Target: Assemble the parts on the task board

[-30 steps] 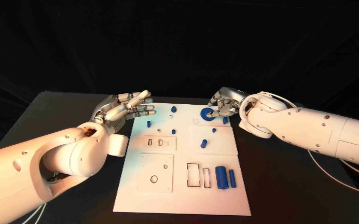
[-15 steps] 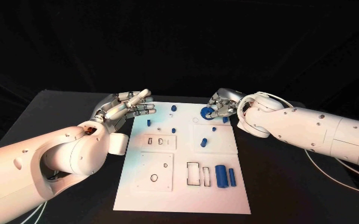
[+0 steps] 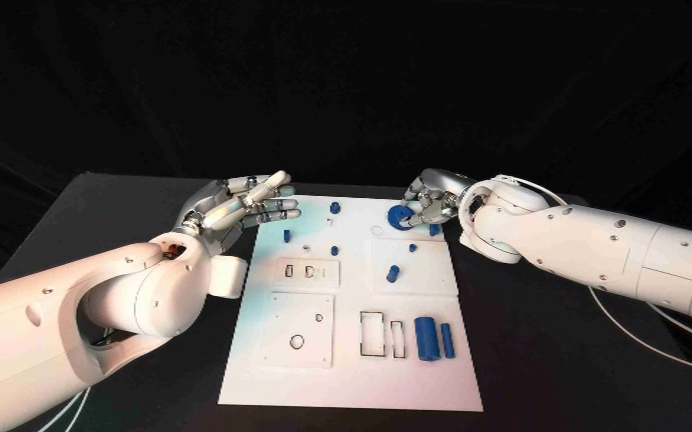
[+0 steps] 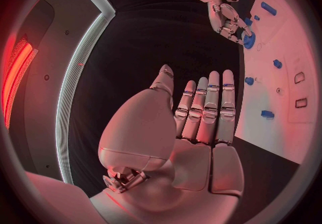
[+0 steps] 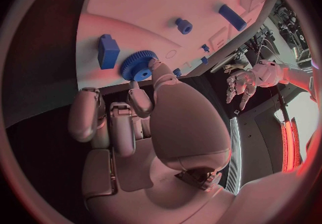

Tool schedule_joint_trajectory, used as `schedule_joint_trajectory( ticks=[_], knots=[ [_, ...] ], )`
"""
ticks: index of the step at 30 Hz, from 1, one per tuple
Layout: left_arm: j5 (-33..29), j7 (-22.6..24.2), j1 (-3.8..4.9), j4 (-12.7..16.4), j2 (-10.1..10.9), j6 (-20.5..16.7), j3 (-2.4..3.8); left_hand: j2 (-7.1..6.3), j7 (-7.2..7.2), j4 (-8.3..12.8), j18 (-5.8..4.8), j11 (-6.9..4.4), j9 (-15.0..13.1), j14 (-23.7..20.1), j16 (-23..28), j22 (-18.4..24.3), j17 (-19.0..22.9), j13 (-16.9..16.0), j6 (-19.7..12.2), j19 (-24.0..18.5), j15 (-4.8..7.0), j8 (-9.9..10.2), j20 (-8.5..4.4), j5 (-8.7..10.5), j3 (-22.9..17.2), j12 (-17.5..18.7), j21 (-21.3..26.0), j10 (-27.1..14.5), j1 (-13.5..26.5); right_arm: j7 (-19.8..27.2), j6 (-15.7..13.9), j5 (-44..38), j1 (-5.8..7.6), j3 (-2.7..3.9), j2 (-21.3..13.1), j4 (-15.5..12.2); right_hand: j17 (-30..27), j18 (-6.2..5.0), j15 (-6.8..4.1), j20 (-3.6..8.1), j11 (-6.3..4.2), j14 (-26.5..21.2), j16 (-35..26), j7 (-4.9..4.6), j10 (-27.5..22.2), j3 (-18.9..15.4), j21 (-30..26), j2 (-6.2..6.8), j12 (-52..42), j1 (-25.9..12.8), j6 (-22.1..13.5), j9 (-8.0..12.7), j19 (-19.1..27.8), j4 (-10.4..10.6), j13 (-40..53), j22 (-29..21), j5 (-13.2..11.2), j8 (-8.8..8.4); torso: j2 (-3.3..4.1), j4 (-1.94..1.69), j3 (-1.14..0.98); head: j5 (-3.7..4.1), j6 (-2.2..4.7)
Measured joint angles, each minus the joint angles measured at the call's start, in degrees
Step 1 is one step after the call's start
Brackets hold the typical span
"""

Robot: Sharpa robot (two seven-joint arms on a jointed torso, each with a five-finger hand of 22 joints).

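Blue gear (image 3: pixel 398 216) is pinched at right hand (image 3: pixel 430 204) fingertips, on the board (image 3: pixel 353 372); left hand (image 3: pixel 238 210) is spread, empty, farther off.

Black table (image 3: pixel 548 352) against a black backdrop; red glowing strip (image 4: pixel 15 76) and pale light band (image 4: pixel 74 74) on the room's wall.

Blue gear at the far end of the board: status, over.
Right hand pinching the blue toothed gear at the white task board's far edge. Left hand open, holding nothing, beside the board. Nothing blocking the gear.
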State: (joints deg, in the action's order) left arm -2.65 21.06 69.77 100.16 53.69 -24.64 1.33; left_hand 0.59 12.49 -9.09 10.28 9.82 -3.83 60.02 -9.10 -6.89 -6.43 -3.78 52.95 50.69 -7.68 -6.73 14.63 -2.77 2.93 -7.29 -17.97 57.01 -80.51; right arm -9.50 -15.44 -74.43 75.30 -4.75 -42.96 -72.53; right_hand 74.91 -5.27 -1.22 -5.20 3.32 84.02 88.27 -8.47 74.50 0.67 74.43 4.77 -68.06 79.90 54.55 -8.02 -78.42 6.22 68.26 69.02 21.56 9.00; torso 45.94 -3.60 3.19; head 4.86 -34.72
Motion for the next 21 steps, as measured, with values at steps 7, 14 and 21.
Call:
schedule_joint_trajectory(
  ticks=[7, 14, 21],
  knots=[
    [0.01, -0.03, 0.0, -0.02, 0.03, 0.04, 0.0, 0.0, 0.0, 0.0, 0.0, 0.0, 0.0, 0.0, 0.0, 0.0, 0.0, 0.0, 0.0, 0.0, 0.0, 0.0, 0.0, 0.0, 0.0, 0.0, 0.0, 0.0, 0.0, 0.01, -0.09, -1.26, -0.06, 0.07, 0.05, -0.1, 0.0, 0.0, 0.0, 0.01, -0.08, 0.0, 0.23, 0.32, 1.89, 0.97, 0.52, -0.53, -2.72, 1.11, 0.8, -0.3, -0.4, -0.97, 2.66, 0.93, -0.54, 0.54, 0.01, 0.0, 0.01, 0.01, -0.02],
    [0.01, -0.05, 0.0, -0.04, 0.03, 0.08, 0.0, 0.0, 0.0, 0.0, 0.0, 0.0, 0.0, 0.0, 0.0, -0.01, 0.01, 0.0, 0.0, 0.0, 0.0, -0.01, 0.0, 0.0, 0.0, 0.0, 0.0, 0.0, 0.0, 0.23, -1.54, -2.85, -0.3, 0.11, 0.15, -0.67, 0.0, 0.0, 0.0, 0.43, -1.02, 0.0, 0.45, 0.95, 4.68, 2.77, 1.77, -0.91, -7.04, 1.49, 3.46, -0.34, -1.23, -1.46, 6.62, 2.59, -2.2, 2.02, 0.01, -0.03, 0.01, 0.1, -0.06],
    [0.01, -0.09, 0.0, -0.1, 0.03, 0.11, 0.0, 0.0, 0.0, 0.0, 0.0, 0.0, 0.0, 0.0, 0.0, -0.01, 0.01, 0.0, 0.0, 0.0, 0.0, -0.01, 0.0, 0.0, 0.0, 0.0, 0.0, 0.0, 0.0, 0.47, -4.44, -4.23, -0.65, -0.09, 0.01, -1.34, -0.01, 0.89, 0.0, 0.72, -1.08, 0.0, 0.44, 0.66, 5.46, 3.71, 2.66, -1.2, -8.39, 1.81, 3.75, -0.32, -2.13, -1.02, 6.75, 4.1, -1.83, 2.21, -0.01, -0.06, 0.02, 0.16, 0.01]
  ],
)
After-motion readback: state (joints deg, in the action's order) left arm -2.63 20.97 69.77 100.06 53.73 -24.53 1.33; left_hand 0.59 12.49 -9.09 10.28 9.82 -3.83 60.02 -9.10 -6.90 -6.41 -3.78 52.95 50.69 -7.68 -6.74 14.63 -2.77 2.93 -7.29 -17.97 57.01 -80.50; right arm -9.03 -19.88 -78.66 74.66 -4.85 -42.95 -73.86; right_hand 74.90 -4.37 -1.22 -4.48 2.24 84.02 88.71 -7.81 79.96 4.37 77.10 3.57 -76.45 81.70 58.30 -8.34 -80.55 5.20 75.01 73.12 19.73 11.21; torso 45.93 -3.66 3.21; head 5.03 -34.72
